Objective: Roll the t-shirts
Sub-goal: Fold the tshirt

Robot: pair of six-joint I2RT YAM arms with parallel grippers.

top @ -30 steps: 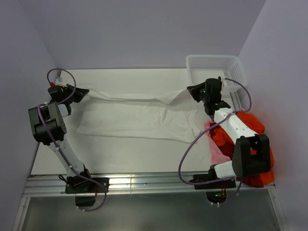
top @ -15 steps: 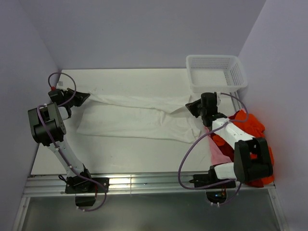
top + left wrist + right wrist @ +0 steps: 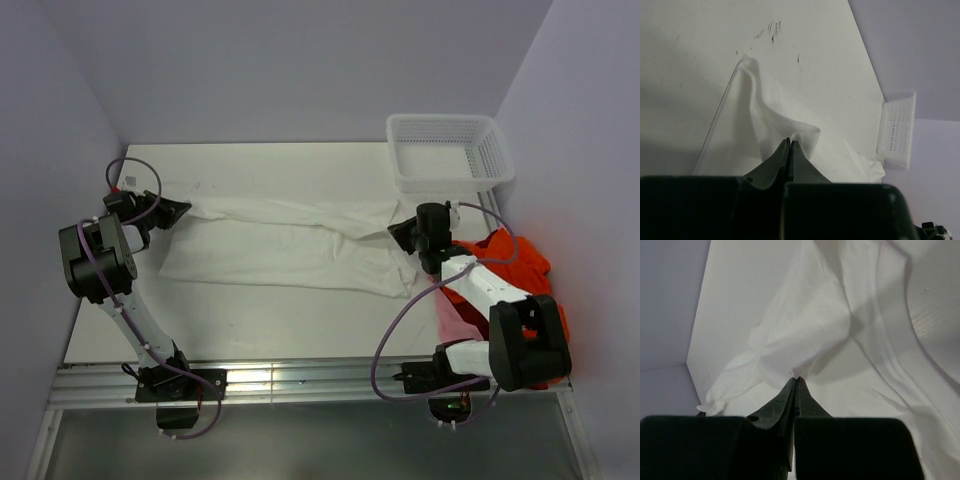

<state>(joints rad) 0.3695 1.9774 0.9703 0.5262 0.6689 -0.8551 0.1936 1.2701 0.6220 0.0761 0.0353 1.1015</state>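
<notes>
**White shirt pinned at both ends**

A white t-shirt lies rumpled across the worktop at mid-frame. The wrist views show the left hand and right hand each clamped on its cloth. Only the overhead view shows the orange-red t-shirts heaped at lower right, outside the white basket at upper right.

The flat white table carries a white plastic mesh basket, a long white cloth t-shirt left of the basket, and crumpled orange-red shirts just in front of it.
</notes>
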